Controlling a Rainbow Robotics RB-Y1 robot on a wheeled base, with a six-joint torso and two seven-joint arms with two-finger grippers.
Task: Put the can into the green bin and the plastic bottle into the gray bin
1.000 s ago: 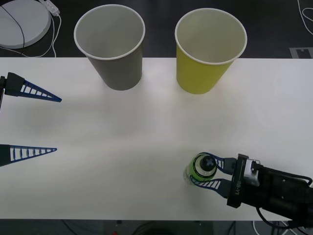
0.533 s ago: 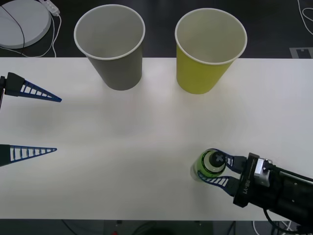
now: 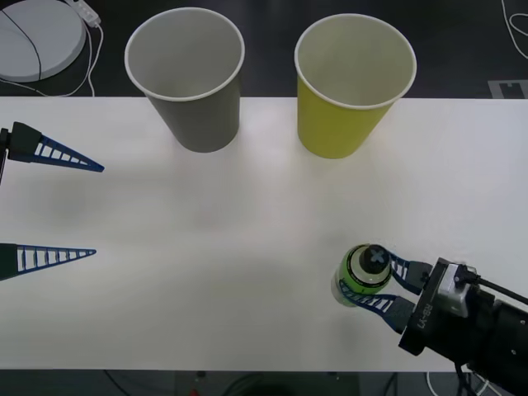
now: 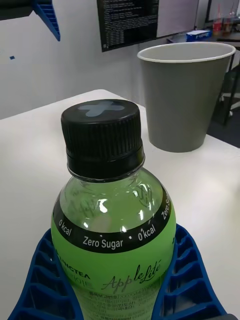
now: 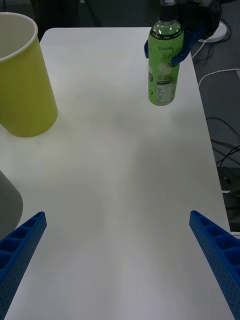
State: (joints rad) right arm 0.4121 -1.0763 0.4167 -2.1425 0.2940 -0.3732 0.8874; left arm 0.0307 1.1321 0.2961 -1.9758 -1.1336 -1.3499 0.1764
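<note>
The right claw (image 3: 371, 285) grips the plastic bottle (image 3: 363, 275), its two blue ribbed fingers (image 4: 187, 280) closed against the green body below the neck, one on each side. The bottle is held upright, its long axis vertical and its black screw cap (image 4: 103, 136) pointing up. The cap top bears a pale cross mark. The bottle's base is lifted clear of the table (image 3: 247, 231). The bottle is over the near right part of the table, with the right arm reaching in from the near right corner.

The left claw (image 3: 49, 202) hovers at the table's left edge, well apart from the bottle, its two blue fingers spread wide with nothing between them.

At the far edge of the table stand two large paper cups, both upright with their mouths open upward. The gray bin (image 3: 188, 78) is on the left and the green bin (image 3: 351, 82) on the right, set near each other but not touching.

The table is plain white. Beyond its far edge the floor is dark, with a round white disc (image 3: 37, 37) and a white cable at the far left. The right wrist view shows a white wall and a dark screen (image 4: 127, 22) behind the gray bin.
</note>
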